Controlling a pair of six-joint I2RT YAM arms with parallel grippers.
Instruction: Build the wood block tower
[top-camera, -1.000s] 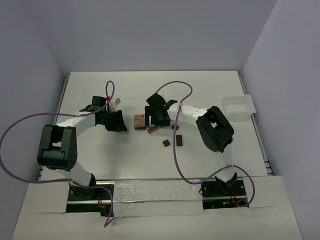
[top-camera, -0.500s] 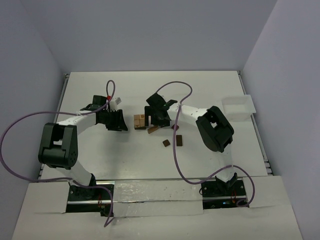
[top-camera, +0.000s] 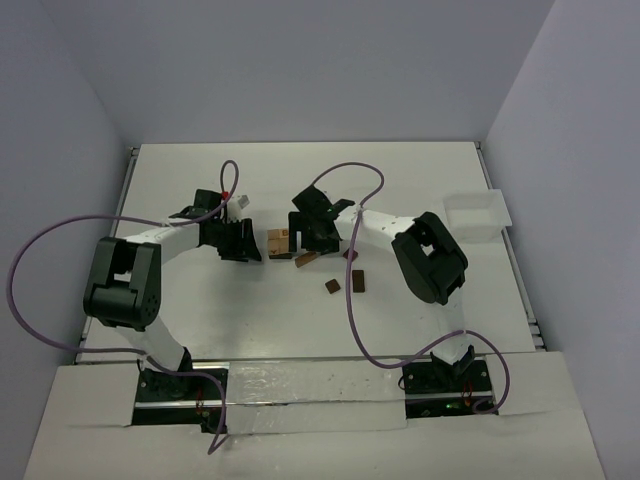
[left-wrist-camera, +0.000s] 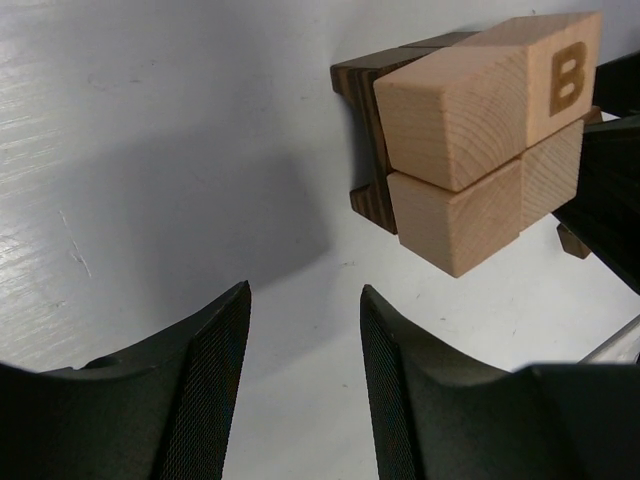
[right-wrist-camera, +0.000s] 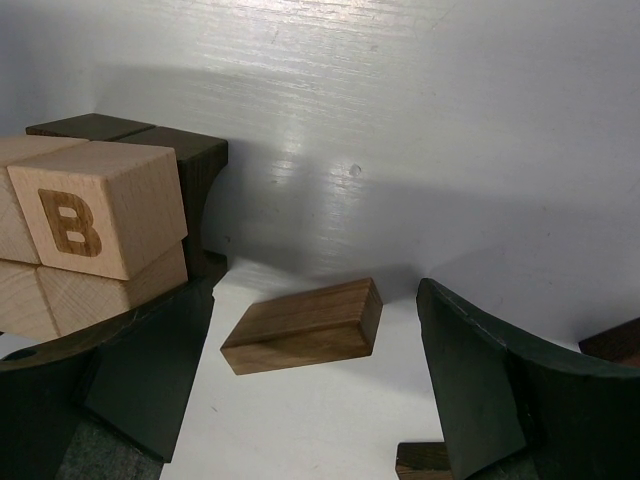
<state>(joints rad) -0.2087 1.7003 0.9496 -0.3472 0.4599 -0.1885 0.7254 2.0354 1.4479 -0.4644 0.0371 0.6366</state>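
Since a second ago the left arm has swung its elbow inward and brought the left gripper (top-camera: 243, 243) closer to the wood block tower (top-camera: 279, 242); the right arm has not shifted. From above, the tower stands mid-table between the two claws, with the right gripper (top-camera: 312, 238) just beside it. A reddish-brown plank (top-camera: 307, 259) lies at its near side and a dark block (top-camera: 358, 282) sits loose nearer the bases. In the left wrist view the jaws stand spread over bare table, holding nothing. The tower (left-wrist-camera: 470, 150) is ahead to the right: pale cubes, the top one marked B, against a dark grained piece. In the right wrist view the fingers are spread astride the plank (right-wrist-camera: 305, 325), with gaps on both sides, and the tower (right-wrist-camera: 100, 220) crowds the left finger. Picking up the plank looks like the step in hand. It probably calls for centring first, closing on its ends, then lifting straight up so the near finger does not nudge the stack.
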